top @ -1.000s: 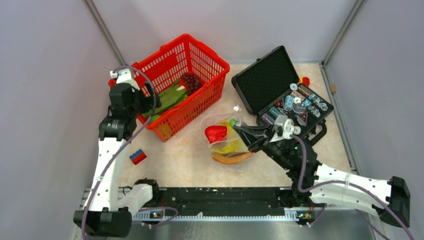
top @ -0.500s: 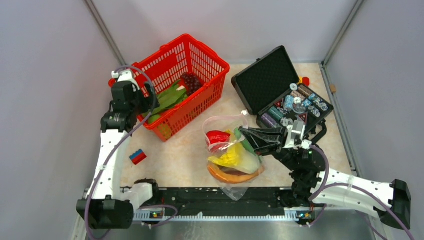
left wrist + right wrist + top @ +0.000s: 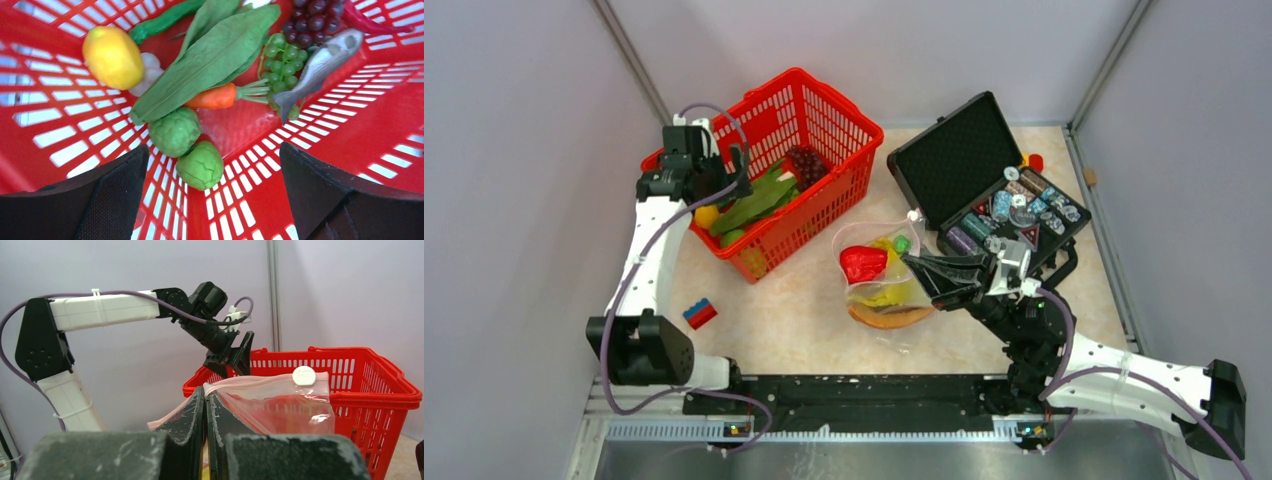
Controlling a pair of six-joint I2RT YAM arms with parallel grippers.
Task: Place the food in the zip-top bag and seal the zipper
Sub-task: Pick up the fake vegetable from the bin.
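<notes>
Right wrist: jaws pinch zipper; left wrist: carrot in basket.

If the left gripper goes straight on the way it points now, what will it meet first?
Probably the lower green round fruit on the red basket floor, straight ahead of the open left gripper; depth is unclear.

A red mesh basket is being shown at the far left of the beige table, set at an angle to its edges. A black hard case is being displayed open to the right of it, near but apart, with the foam-lined lid tilted back. Poker chips are being held in rows in the lower half. A small red-and-blue block is being shown alone on the table, near the basket's front corner.
</notes>
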